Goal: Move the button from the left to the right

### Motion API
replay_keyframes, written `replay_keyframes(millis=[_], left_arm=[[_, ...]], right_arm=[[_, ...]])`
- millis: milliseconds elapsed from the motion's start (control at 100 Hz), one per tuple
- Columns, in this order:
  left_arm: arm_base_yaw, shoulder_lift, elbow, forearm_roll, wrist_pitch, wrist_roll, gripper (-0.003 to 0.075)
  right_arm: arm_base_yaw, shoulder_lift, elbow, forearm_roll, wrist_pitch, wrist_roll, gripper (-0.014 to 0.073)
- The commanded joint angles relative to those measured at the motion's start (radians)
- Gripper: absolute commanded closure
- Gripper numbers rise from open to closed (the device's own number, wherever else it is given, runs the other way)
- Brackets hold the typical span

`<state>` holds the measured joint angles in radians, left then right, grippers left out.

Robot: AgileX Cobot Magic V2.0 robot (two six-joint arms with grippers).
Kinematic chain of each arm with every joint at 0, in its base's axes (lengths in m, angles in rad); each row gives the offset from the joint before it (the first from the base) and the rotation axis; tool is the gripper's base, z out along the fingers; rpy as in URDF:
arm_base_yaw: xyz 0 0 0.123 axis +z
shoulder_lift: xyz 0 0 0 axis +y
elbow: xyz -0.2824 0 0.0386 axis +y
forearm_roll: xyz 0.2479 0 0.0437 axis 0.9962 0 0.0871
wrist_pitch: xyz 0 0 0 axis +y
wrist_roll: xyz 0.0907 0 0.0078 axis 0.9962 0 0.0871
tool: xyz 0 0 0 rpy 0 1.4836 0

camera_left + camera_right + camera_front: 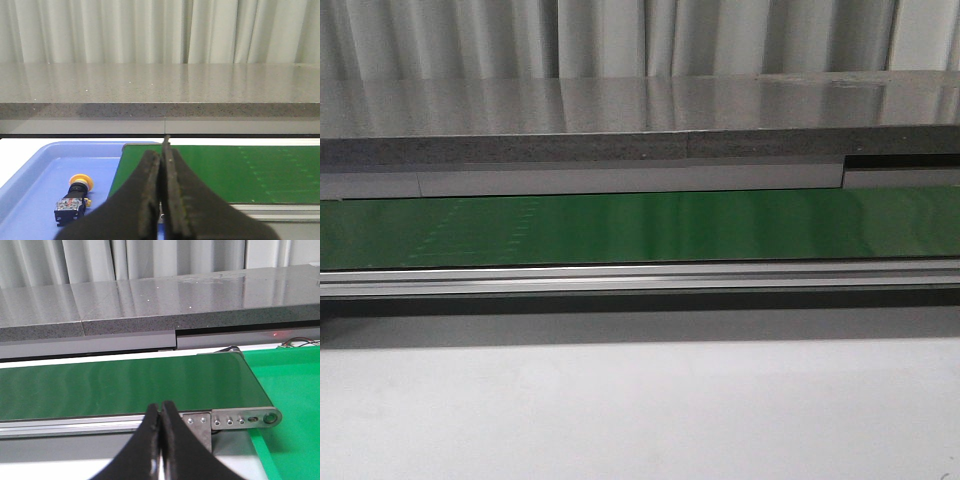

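Button (74, 196): lies on its side in the blue tray, near the tray's middle; round yellow-orange cap pointing toward the far edge of the desk, black boxy body toward the near edge, with small red and blue marks on its upward face. Seen in the left wrist view only.
Blue tray (35, 175): shallow, with a raised rim; sits at the left end of the green belt, its right rim just beside the belt's end.
Green belt (640, 228): a long conveyor band running left to right across the front view, parallel to the near edge of the desk; nothing rests on the stretch that shows.
Aluminium rail (640, 279): silver frame along the near side of the belt; in the right wrist view it ends in a bracket with screws at the belt's right end roller.
Green surface (290, 405): a brighter green sheet just beyond the right end of the belt.
Desk (640, 410): pale grey, bare in front of the rail.
Grey ledge (640, 115): speckled stone-like shelf behind the belt, with pale curtains beyond it.
Left tool (161, 197): black fingers pressed together, nothing between them; held above the tray's right rim, apart from the button.
Right tool (160, 440): black fingers closed on each other, empty; held over the rail near the belt's right end.
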<state>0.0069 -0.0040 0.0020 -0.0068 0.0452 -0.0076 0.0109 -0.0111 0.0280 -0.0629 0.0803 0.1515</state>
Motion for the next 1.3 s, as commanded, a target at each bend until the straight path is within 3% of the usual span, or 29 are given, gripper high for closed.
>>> replay_keyframes(millis=[0, 560, 760, 890, 1060, 1290], left_arm=[[0.003, -0.031, 0.035, 0.000, -0.074, -0.002, 0.0740], [0.003, -0.031, 0.033, -0.004, -0.094, -0.002, 0.0740], [0.003, -0.031, 0.006, -0.135, -0.119, -0.002, 0.0740], [0.003, -0.010, -0.060, -0.141, -0.097, -0.002, 0.0740], [0.003, 0.081, -0.233, -0.143, 0.047, -0.002, 0.0740], [0.003, 0.316, -0.542, -0.065, 0.367, -0.002, 0.0740]], right_arm=[[-0.007, -0.021, -0.016, 0.000, -0.089, -0.002, 0.0662], [-0.007, -0.021, -0.016, 0.000, -0.089, -0.002, 0.0662], [-0.007, -0.021, -0.016, 0.000, -0.089, -0.002, 0.0662], [-0.007, -0.021, -0.016, 0.000, -0.089, -0.002, 0.0662], [-0.007, -0.021, -0.016, 0.000, -0.089, -0.002, 0.0662], [-0.007, -0.021, -0.016, 0.000, -0.089, -0.002, 0.0662]])
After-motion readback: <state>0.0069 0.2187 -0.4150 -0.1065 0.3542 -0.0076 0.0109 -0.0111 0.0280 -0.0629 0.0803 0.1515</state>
